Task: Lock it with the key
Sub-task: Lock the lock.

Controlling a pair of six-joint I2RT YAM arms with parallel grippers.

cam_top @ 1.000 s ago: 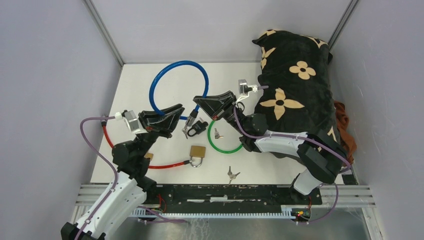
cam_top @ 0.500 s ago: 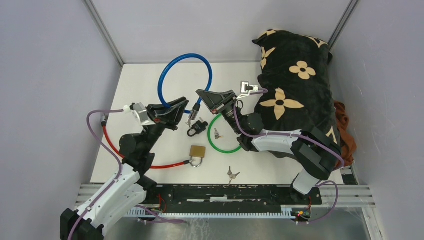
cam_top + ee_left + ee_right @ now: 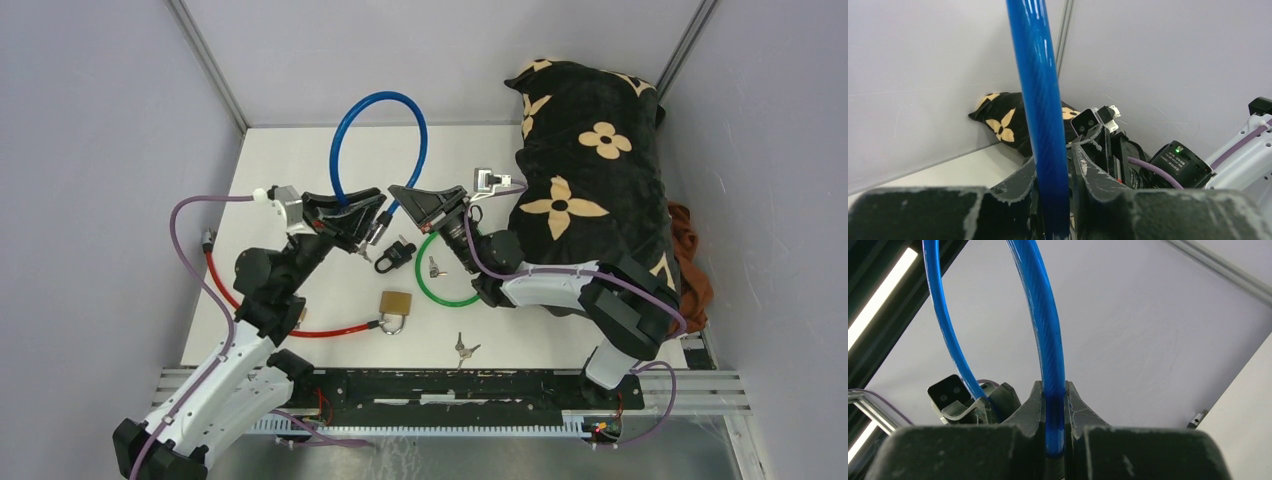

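Within right pincer [image 3: 1052, 392] — blue cable [image 3: 1044, 325]

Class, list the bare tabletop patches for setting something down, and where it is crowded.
Free: the back-left corner between blue cable and left wall; the near strip between brass padlock and rail. Crowded: centre, around the green cable; right side, under the pillow.

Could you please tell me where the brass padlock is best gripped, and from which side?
Grip the padlock across the two side edges of its body, coming from straight above: it lies flat, face up, and the red cable runs to the shackle at its near end.
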